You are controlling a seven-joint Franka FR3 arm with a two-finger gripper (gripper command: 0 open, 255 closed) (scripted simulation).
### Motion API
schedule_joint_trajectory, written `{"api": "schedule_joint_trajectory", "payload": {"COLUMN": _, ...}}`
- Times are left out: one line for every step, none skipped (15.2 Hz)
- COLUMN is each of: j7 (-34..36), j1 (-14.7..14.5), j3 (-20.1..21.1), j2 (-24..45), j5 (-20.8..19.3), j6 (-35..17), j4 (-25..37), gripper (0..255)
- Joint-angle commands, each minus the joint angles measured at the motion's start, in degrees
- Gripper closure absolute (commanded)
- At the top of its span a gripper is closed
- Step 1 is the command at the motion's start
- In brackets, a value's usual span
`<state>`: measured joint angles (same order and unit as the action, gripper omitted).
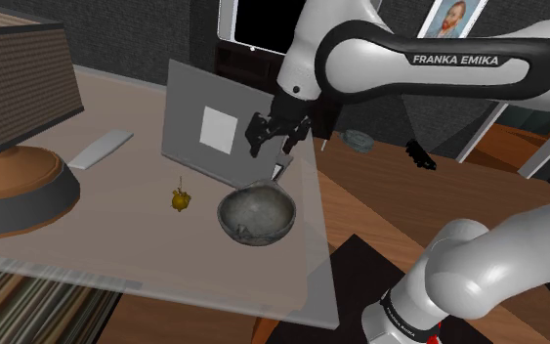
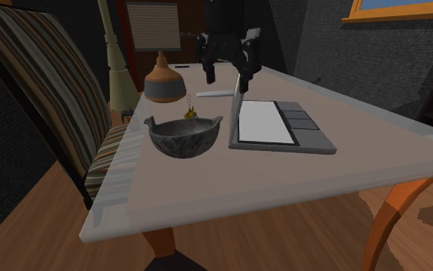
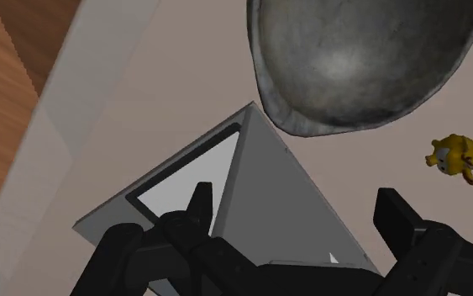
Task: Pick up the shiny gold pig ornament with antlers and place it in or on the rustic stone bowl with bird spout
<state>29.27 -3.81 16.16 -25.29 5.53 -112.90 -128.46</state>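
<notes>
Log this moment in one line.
gripper open above laptop | gold pig on table, untouched | bowl empty

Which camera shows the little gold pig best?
Wrist view: the gold pig shows whole and near. Shoulder view: whole but far, beside the bowl. Second exterior view: the bowl partly hides it.

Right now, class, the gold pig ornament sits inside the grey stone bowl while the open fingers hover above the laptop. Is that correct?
Not quite. The gold pig ornament sits on the table beside the grey stone bowl, not inside it, as the shoulder view shows. The rest holds: the open fingers hover above the laptop.
</notes>
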Motion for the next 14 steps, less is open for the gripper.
{"api": "schedule_joint_trajectory", "payload": {"j7": 3.2, "j1": -0.22, "j3": 2.67, "j2": 3.32, "j5": -0.93, "j6": -1.54, "j4": 1.85, "gripper": 0}}
{"api": "schedule_joint_trajectory", "payload": {"j7": 4.75, "j1": -0.21, "j3": 3.92, "j2": 5.12, "j5": -1.65, "j6": -2.15, "j4": 3.05, "gripper": 0}}
{"api": "schedule_joint_trajectory", "payload": {"j7": 6.36, "j1": -0.2, "j3": 5.14, "j2": 6.98, "j5": -2.49, "j6": -2.71, "j4": 4.32, "gripper": 0}}
{"api": "schedule_joint_trajectory", "payload": {"j7": 8.01, "j1": -0.2, "j3": 6.34, "j2": 8.89, "j5": -3.46, "j6": -3.2, "j4": 5.66, "gripper": 0}}
{"api": "schedule_joint_trajectory", "payload": {"j7": 9.7, "j1": -0.21, "j3": 7.52, "j2": 10.87, "j5": -4.55, "j6": -3.63, "j4": 7.09, "gripper": 0}}
{"api": "schedule_joint_trajectory", "payload": {"j7": 11.45, "j1": -0.26, "j3": 8.66, "j2": 12.92, "j5": -5.77, "j6": -3.97, "j4": 8.59, "gripper": 0}}
{"api": "schedule_joint_trajectory", "payload": {"j7": 13.23, "j1": -0.33, "j3": 9.77, "j2": 15.03, "j5": -7.12, "j6": -4.23, "j4": 10.18, "gripper": 0}}
{"api": "schedule_joint_trajectory", "payload": {"j7": 15.06, "j1": -0.46, "j3": 10.82, "j2": 17.21, "j5": -8.6, "j6": -4.4, "j4": 11.84, "gripper": 0}}
{"api": "schedule_joint_trajectory", "payload": {"j7": 16.92, "j1": -0.67, "j3": 11.8, "j2": 19.46, "j5": -10.2, "j6": -4.47, "j4": 13.6, "gripper": 0}}
{"api": "schedule_joint_trajectory", "payload": {"j7": 18.8, "j1": -0.98, "j3": 12.69, "j2": 21.78, "j5": -11.91, "j6": -4.44, "j4": 15.45, "gripper": 0}}
{"api": "schedule_joint_trajectory", "payload": {"j7": 20.69, "j1": -1.37, "j3": 13.5, "j2": 24.16, "j5": -13.71, "j6": -4.29, "j4": 17.39, "gripper": 0}}
{"api": "schedule_joint_trajectory", "payload": {"j7": 22.56, "j1": -1.9, "j3": 14.2, "j2": 26.6, "j5": -15.59, "j6": -4.03, "j4": 19.43, "gripper": 0}}
{"api": "schedule_joint_trajectory", "payload": {"j7": 24.39, "j1": -2.57, "j3": 14.76, "j2": 29.09, "j5": -17.51, "j6": -3.65, "j4": 21.58, "gripper": 0}}
{"api": "schedule_joint_trajectory", "payload": {"j7": 26.16, "j1": -3.39, "j3": 15.19, "j2": 31.62, "j5": -19.46, "j6": -3.16, "j4": 23.83, "gripper": 0}}
